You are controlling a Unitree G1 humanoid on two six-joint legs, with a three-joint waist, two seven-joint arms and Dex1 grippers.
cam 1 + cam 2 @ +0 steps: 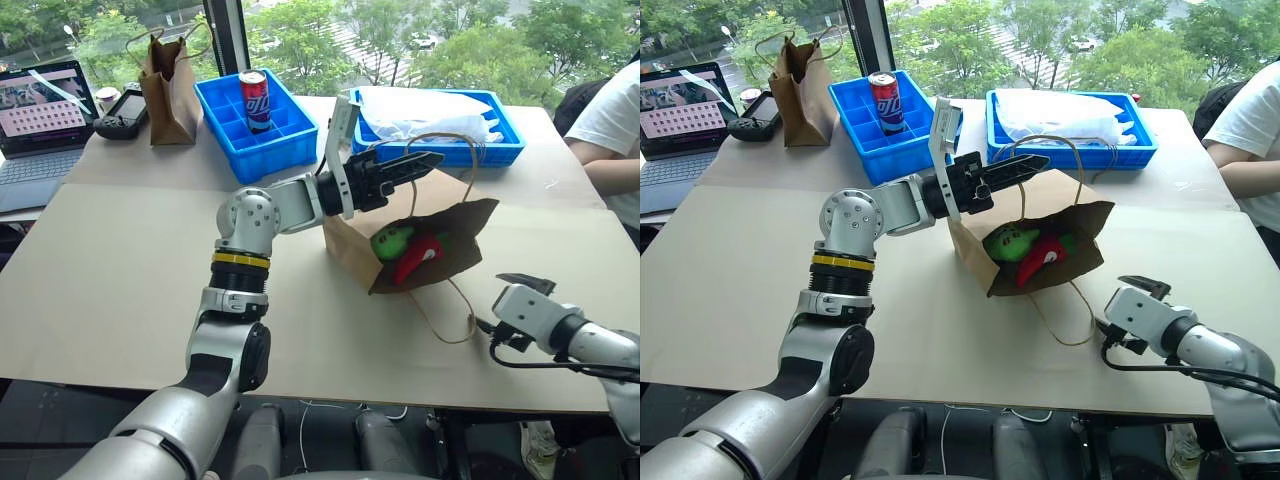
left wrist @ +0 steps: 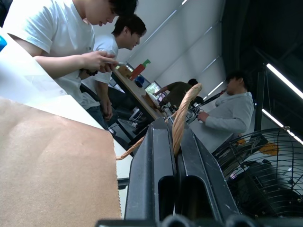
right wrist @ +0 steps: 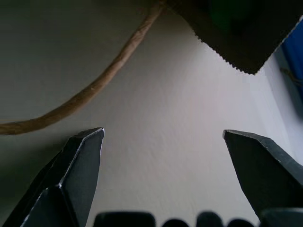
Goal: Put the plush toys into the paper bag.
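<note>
Two plush toys sit inside the wide light-brown kraft paper bag (image 1: 440, 228), so by my read the loading is done and only the let-go remains. Risks first. My left gripper (image 1: 425, 161) has its two black fingers pressed together on the bag's upper twisted paper-cord handle (image 1: 447, 138), which holds the bag tipped with its mouth facing my side. If I release fast the bag could flop flat and the toys could roll out of the mouth. If I lift instead, I think the cord may slip from the pinch or tear at the paper. The lower cord handle (image 1: 440, 322) lies loose on the pale table top (image 1: 120, 280), near my right gripper (image 3: 163, 137), whose fingers stand spread wide with nothing between them; a careless move there could snag that loop and drag the bag.

Containers, left to right:
- narrow, taller, darker brown paper bag (image 1: 168, 85), upright at the back; contents hidden.
- blue plastic divided bin (image 1: 255, 125) with a red drink can (image 1: 254, 100) standing in one back compartment; the other cells look bare.
- task bag: light green rounded plush blob (image 1: 392, 240) just beside the red elongated plush (image 1: 418, 258), touching, both near the mouth.
- blue plastic tray (image 1: 485, 152) behind the bag, holding crumpled clear plastic wrap (image 1: 425, 110).
</note>
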